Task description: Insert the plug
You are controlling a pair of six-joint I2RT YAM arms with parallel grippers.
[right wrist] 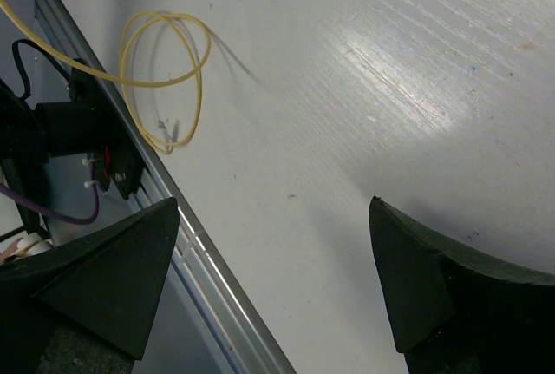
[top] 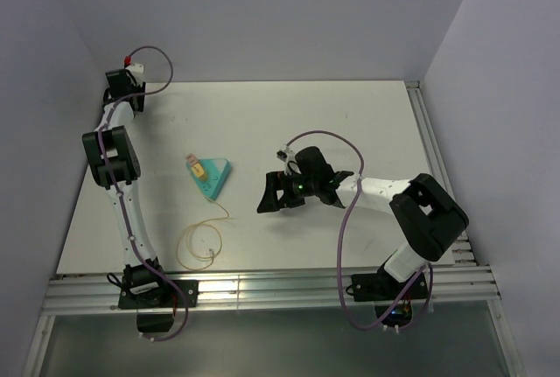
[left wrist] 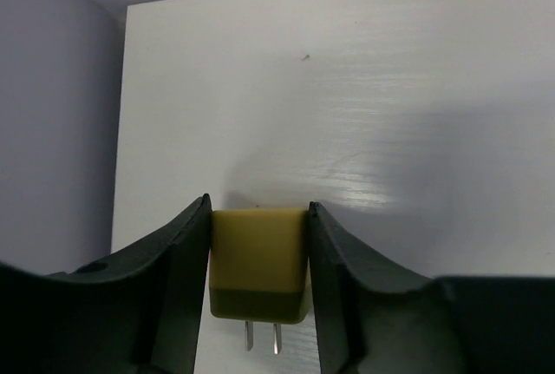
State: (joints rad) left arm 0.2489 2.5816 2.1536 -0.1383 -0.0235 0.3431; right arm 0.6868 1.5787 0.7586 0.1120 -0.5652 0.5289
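Observation:
A small yellow connector sits on top of the teal wedge block (top: 213,178) left of the table's middle. The teal block's thin pale-yellow cable (top: 199,244) runs toward me into a loop, which also shows in the right wrist view (right wrist: 165,62). My left gripper (left wrist: 259,206) is at the far left corner (top: 121,90), shut on the plug, a yellow block with two metal prongs (left wrist: 258,261), and held above the table. My right gripper (top: 267,193) is open and empty (right wrist: 273,202), hovering right of the teal block.
Aluminium rails (top: 262,288) line the near edge of the white table, and more rails (top: 433,145) run along its right side. Grey walls close in the back and both sides. The left arm's base (right wrist: 82,131) stands by the near rail.

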